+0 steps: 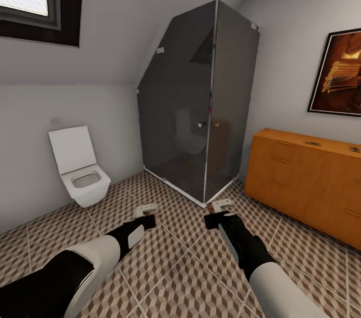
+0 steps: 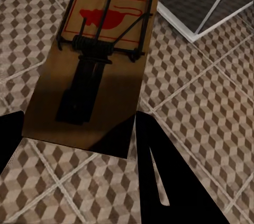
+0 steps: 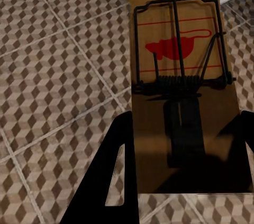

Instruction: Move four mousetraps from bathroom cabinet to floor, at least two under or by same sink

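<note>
On the left, a mousetrap (image 2: 98, 60) is seen clamped at its near end between the dark jaws of the left gripper (image 2: 79, 139), held above the bathroom floor (image 2: 206, 107). Its red mouse print and black wire spring face the left wrist camera. In the head view, that left gripper (image 1: 145, 214) is held out low over the patterned tiles, between the white toilet (image 1: 82, 173) and the glass shower stall (image 1: 200, 102).

Moving right, a second mousetrap (image 3: 182, 86) is gripped the same way, the jaws of the right gripper (image 3: 182, 171) pressed against both long edges of the wooden board, tiles beneath it. In the head view, the right gripper (image 1: 220, 213) is seen near the shower's bottom corner.

Further right, the cabinet (image 1: 306, 185) is set against the wall, its visible drawers shut. Two small dark items (image 1: 313, 143) are seen on its top, too small to identify. A framed picture (image 1: 338, 72) is hung above it.
</note>
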Available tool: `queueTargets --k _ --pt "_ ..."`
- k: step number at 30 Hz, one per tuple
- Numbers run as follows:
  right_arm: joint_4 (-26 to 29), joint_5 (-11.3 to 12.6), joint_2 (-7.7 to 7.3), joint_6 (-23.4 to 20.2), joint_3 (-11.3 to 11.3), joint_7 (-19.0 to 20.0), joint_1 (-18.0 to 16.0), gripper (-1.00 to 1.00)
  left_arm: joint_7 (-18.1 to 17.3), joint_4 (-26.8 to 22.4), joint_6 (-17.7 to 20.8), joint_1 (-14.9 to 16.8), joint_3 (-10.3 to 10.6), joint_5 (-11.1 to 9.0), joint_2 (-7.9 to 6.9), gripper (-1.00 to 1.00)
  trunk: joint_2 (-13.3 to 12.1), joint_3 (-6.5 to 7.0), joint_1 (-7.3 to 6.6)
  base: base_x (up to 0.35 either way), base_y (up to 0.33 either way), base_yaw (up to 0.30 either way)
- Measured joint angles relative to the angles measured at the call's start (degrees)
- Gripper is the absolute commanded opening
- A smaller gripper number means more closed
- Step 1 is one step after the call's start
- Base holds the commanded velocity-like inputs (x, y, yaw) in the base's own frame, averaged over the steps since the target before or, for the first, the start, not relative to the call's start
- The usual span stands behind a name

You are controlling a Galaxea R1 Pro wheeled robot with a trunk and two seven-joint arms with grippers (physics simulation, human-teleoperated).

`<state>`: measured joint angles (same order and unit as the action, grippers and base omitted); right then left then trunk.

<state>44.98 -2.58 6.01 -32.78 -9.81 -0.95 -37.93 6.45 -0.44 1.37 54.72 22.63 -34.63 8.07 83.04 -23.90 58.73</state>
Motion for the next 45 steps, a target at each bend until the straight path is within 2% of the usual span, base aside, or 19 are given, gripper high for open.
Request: queueTargets --k 14,45 --pt "-0.2 0.0 0.11 -0.4 -0.1 0.0 0.0 -1.0 0.1 -0.3 -0.1 0.0 0.0 0.2 0.77 -1.0 0.0 0.0 0.0 0.0 0.0 0.295" --pt "-0.1 0.0 0.34 -0.5 -0.2 0.0 0.0 -1.0 0.1 -0.1 -0.2 0.0 -0.1 -0.1 0.53 -1.0 0.0 0.0 0.0 0.0 0.0 0.3"
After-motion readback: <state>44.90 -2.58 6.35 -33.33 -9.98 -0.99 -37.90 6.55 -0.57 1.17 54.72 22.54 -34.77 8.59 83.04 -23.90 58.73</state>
